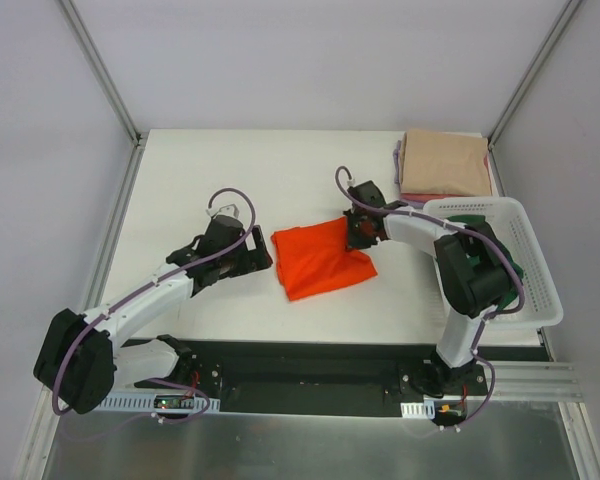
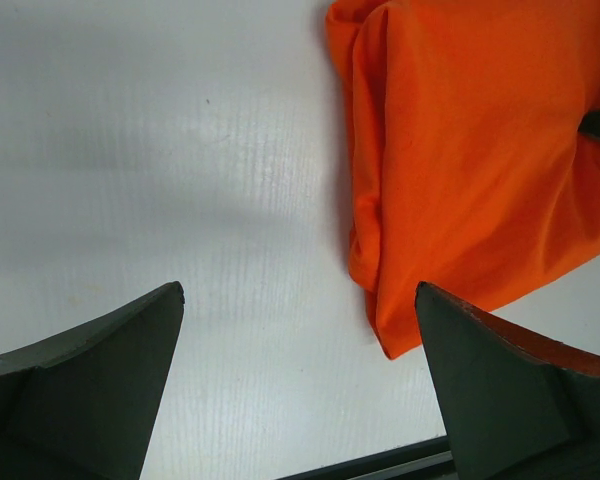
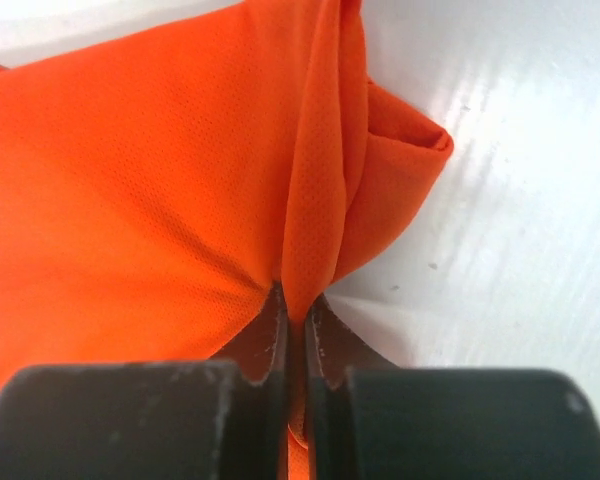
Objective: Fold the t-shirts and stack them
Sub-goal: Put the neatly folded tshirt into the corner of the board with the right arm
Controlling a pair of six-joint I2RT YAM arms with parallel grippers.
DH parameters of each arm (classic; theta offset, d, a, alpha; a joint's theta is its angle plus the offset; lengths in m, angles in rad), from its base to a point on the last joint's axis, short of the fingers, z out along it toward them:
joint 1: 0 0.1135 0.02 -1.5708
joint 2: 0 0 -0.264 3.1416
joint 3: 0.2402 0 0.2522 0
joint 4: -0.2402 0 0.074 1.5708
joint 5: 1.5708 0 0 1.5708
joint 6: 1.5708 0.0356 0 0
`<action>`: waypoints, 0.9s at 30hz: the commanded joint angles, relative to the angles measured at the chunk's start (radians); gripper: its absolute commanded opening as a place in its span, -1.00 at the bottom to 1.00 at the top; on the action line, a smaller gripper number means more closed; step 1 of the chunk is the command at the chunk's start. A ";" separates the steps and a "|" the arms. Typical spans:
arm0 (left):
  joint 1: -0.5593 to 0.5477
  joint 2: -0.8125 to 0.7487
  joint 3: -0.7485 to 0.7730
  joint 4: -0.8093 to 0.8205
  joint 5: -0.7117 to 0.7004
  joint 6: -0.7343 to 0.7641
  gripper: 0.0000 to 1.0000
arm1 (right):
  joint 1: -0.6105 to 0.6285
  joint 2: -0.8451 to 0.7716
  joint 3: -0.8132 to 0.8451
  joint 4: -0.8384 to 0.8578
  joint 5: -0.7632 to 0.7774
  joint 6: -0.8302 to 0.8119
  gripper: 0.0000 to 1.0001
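From above, you see the bright orange cloth t-shirt (image 1: 320,262) lying partly folded in the middle of the white desk (image 1: 230,170), between the two arms. Your right pincer (image 1: 358,232) sits at the middle of the shirt's right side, closed on the cloth. I judge this is so you can carry that side across for the next fold. Your left pincer (image 1: 265,255) waits just beside the shirt's left edge, holding nothing.

At the desk's far right corner, a folded beige cloth shirt (image 1: 445,160) tops the stack, with a pink edge (image 1: 420,198) showing beneath it. Just beside the stack stands the white slatted plastic basket (image 1: 540,300). Dark green cloth (image 1: 470,221) lies in it, mostly hidden by the right arm, so you cannot tell what else it holds.

In the left wrist view, your left pincer (image 2: 300,300) stands wide over bare desk (image 2: 160,150). The bright orange cloth t-shirt (image 2: 470,150) has its bunched edge close to the finger on the right of the view, well placed for taking that side.

In the right wrist view, your right pincer (image 3: 295,310) is squeezed narrow on a raised ridge of the bright orange cloth t-shirt (image 3: 130,200). Several layers look gathered in the grip, above the desk (image 3: 520,220).
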 commanded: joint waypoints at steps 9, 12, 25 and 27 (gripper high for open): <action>0.086 -0.087 -0.042 -0.073 -0.093 -0.012 0.98 | 0.038 -0.018 0.289 -0.076 0.378 -0.467 -0.99; 0.098 -0.116 -0.051 -0.082 -0.124 -0.012 0.98 | 0.040 -0.017 0.331 -0.062 0.575 -0.482 -0.99; 0.124 -0.146 -0.048 -0.129 -0.217 -0.009 0.98 | -0.034 0.078 0.544 0.039 0.897 -0.713 -0.99; 0.127 -0.147 -0.046 -0.137 -0.226 -0.011 0.98 | -0.049 0.083 0.576 0.039 0.901 -0.727 -0.99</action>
